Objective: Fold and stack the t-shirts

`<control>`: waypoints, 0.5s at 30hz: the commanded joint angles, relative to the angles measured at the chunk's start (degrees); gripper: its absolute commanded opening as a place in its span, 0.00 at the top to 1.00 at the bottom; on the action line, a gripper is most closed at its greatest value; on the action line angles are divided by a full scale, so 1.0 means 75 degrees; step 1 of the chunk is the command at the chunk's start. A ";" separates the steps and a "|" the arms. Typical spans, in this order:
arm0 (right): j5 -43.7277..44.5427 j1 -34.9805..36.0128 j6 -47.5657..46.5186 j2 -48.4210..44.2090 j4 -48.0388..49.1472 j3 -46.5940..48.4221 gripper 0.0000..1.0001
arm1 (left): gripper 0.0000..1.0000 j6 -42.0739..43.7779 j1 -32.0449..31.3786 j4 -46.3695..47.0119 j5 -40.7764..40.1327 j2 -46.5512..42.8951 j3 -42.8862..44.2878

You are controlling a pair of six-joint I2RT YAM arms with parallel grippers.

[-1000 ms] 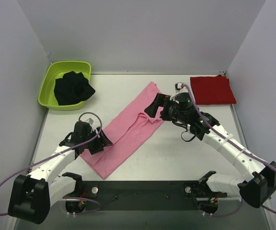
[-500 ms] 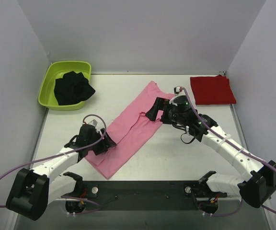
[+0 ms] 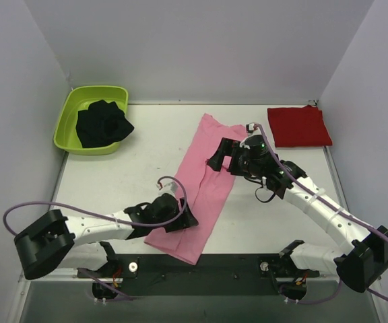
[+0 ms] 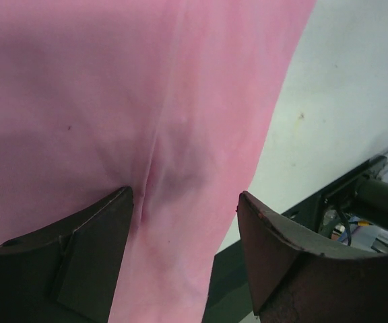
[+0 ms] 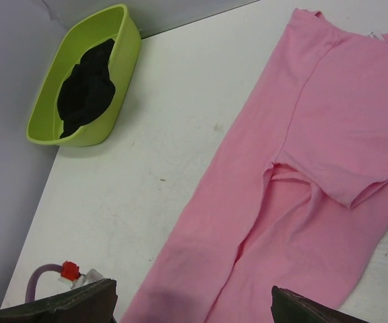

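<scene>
The pink t-shirt (image 3: pixel 206 176) lies on the bench (image 3: pixel 106 182) as a long narrow strip, already folded lengthwise, running from the far middle toward the near edge. The red t-shirt (image 3: pixel 299 126) sits folded at the far right corner. The step in hand looks like squaring up the strip before the crosswise fold. The left fingers (image 3: pixel 182 221) stand spread low over its near end, and the right fingers (image 3: pixel 215 156) stand wide above the far part by the sleeve; neither pair holds anything. Next, I judge, one end must be pinched and brought over the other, then the bundle carried onto the red one. The left wrist view shows a small pucker in the cloth between its fingers, unseen from above. The right wrist view shows the sleeve flap, a wrinkle under it and the green tub (image 5: pixel 93 81) with black cloth (image 5: pixel 85 87); only the top view shows the red shirt
</scene>
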 commanded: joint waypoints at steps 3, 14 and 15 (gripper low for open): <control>0.0169 -0.0220 -0.0045 -0.0367 -0.0191 -0.0126 0.00 | 0.27 -0.0537 -0.1415 0.1100 -0.0466 0.2045 0.1401; -0.0323 -0.1355 -0.0162 -0.0028 -0.0064 -0.0395 0.00 | 0.27 0.0425 -0.1839 0.0446 -0.0289 0.2484 0.3688; -0.0381 -0.1426 -0.0174 0.0158 -0.0005 -0.0384 0.00 | 0.26 0.0530 -0.1839 0.0282 -0.0359 0.2261 0.3782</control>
